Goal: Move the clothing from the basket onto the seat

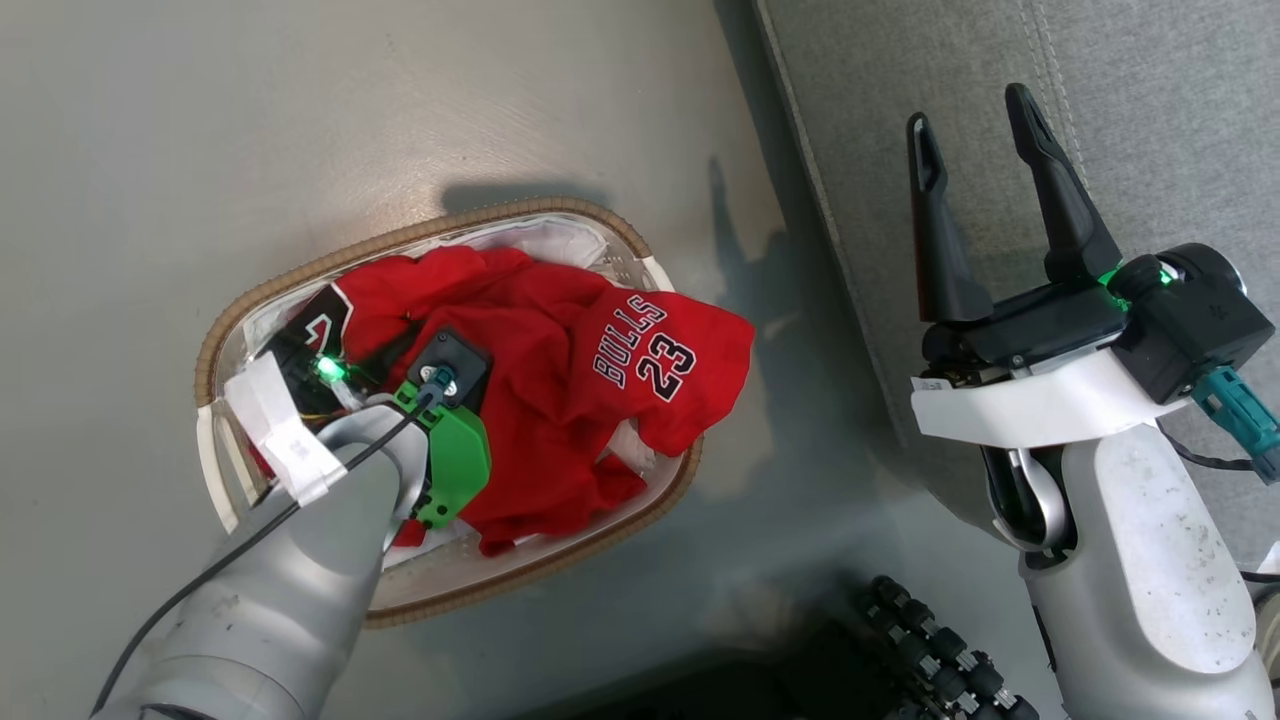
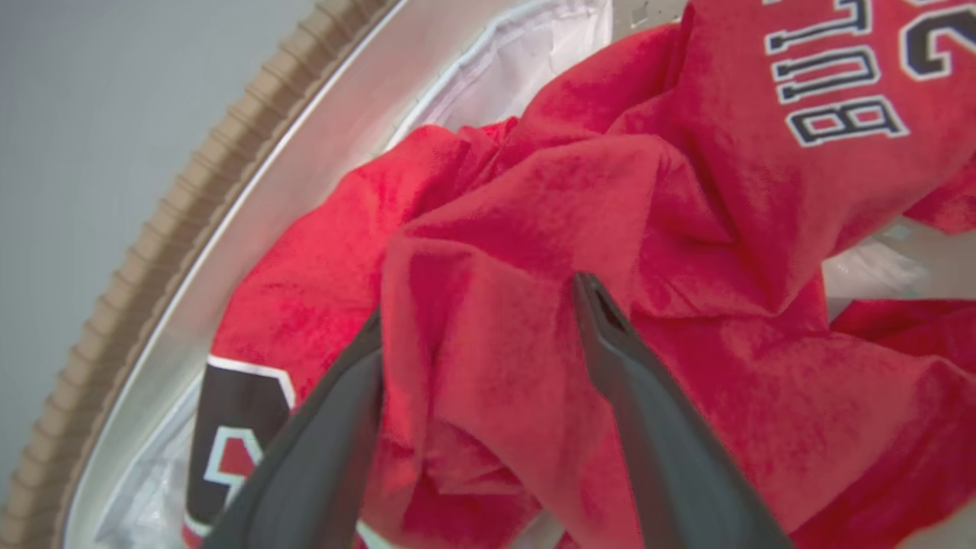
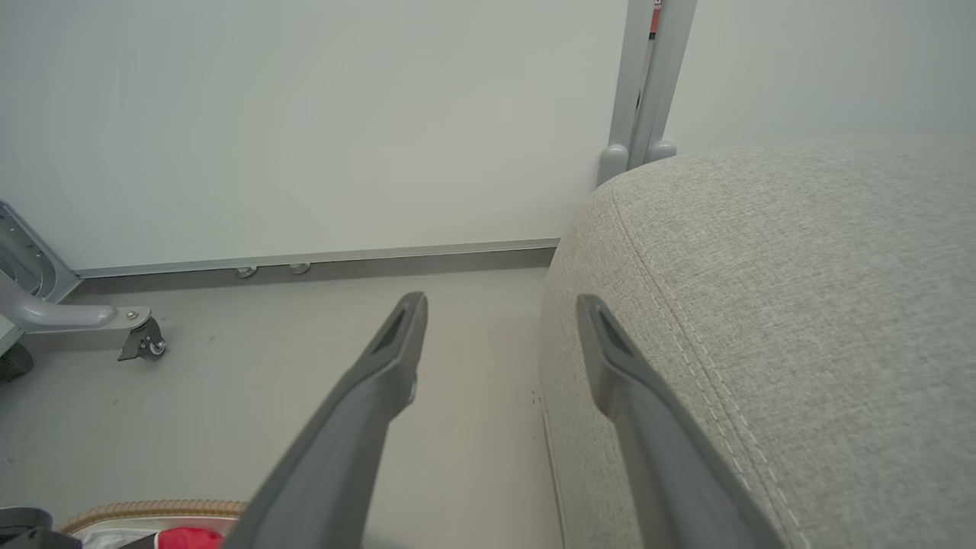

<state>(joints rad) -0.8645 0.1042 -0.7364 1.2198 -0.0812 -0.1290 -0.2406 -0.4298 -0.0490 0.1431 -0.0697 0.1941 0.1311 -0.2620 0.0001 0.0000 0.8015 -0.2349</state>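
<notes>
The left gripper (image 2: pixel 480 301) stood wide open around a red fold of the clothing (image 1: pixel 560 400) in the basket (image 1: pixel 520 208). The right gripper (image 1: pixel 970 110) was wide open by the seat (image 1: pixel 1180 100).

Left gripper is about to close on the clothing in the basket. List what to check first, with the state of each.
1. Left gripper open: ok, fingers wide apart.
2. Cloth between its fingers: ok, a ridge of the red jersey stands between them.
3. White liner out of the grip: cannot tell; it shows near the basket rim, but what lies beneath the ridge is hidden.
4. Jersey free of the rim: not ok, one corner drapes over it towards the seat.
5. Right gripper out of the way: ok, open, at the seat's edge.
</notes>
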